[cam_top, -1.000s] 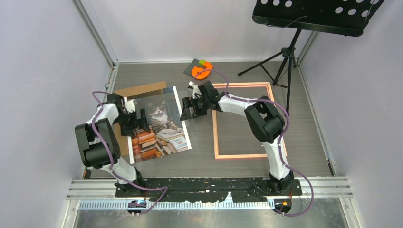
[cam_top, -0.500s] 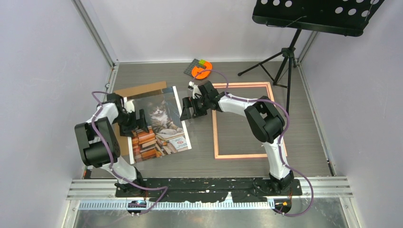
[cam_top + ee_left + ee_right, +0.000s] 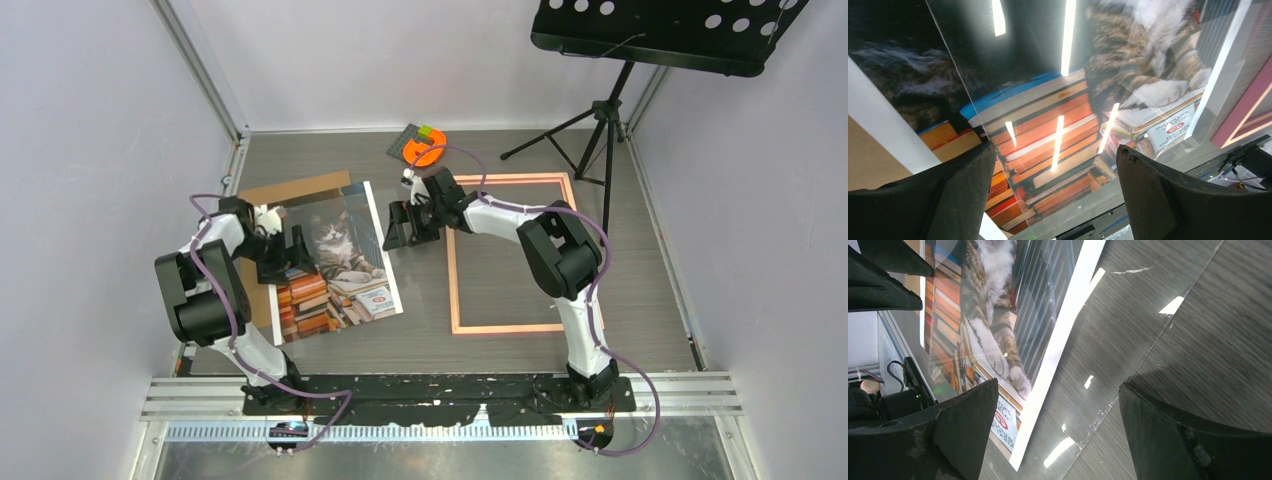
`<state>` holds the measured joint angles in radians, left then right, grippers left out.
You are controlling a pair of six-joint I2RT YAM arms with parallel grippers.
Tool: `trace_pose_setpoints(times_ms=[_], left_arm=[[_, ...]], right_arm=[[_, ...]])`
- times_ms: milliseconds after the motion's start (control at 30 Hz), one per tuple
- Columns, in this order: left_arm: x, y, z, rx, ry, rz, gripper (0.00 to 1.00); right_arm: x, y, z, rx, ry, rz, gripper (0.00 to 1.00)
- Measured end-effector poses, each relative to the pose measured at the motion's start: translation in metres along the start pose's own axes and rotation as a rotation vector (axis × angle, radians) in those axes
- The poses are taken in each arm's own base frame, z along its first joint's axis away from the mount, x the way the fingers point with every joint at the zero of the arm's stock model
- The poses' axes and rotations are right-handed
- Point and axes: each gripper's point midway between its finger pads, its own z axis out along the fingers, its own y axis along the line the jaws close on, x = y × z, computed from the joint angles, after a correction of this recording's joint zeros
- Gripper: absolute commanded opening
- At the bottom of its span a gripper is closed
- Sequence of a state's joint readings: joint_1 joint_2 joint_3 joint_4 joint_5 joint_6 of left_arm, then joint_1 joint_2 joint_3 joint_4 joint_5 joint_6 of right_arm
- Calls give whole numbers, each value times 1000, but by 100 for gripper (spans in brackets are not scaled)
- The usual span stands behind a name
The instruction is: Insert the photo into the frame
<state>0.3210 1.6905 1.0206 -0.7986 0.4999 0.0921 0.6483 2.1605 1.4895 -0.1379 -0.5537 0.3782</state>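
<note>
The photo (image 3: 340,262), a grey-and-white cat on stacked books with a white border, lies flat left of centre, partly over a brown backing board (image 3: 300,188). A clear pane (image 3: 1108,340) lies over it and reaches past its right border. The pink frame (image 3: 453,285) lies flat to the right with bare table inside it; a corner of the frame (image 3: 1248,105) shows in the left wrist view. My left gripper (image 3: 283,250) hovers open over the photo's (image 3: 1048,125) left part, nothing between its fingers (image 3: 948,195). My right gripper (image 3: 398,225) stands open over the photo's (image 3: 993,315) right border and the pane's edge.
An orange piece with a dark card and small coloured blocks (image 3: 425,148) lies at the back. A music stand (image 3: 603,115) stands on its tripod at the back right, its tray (image 3: 665,30) overhanging. Grey walls close in left, back and right.
Both arms have shifted only slightly; the left elbow has edged left and the right wrist a little right. The photo, pane and frame lie where they were.
</note>
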Motion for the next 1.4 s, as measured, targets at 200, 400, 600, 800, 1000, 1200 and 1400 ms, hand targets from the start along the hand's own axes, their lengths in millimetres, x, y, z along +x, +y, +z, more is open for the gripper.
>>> trace_pose_setpoints(times_ms=[200,400,600,800,1000,1200,1400], left_arm=[[-1,-10,0,65,-8,20,88],[0,-38,1,221,-19,33,87],[4,-51,6,297,-7,41,87],[5,-50,7,296,-8,42,91],[4,-45,-4,216,-46,84,96],[-6,-33,-30,54,-131,149,96],[-2,-6,-23,-68,-69,130,95]], right_arm=[[-4,-4,-2,4,-12,1,98],[-4,-3,-1,-3,-18,-1,99],[-2,3,2,-20,-18,-14,99],[-1,3,3,-22,-18,-17,99],[-1,3,3,-18,-18,-20,99],[0,2,3,-14,-16,-28,99],[0,3,4,-14,-16,-28,99]])
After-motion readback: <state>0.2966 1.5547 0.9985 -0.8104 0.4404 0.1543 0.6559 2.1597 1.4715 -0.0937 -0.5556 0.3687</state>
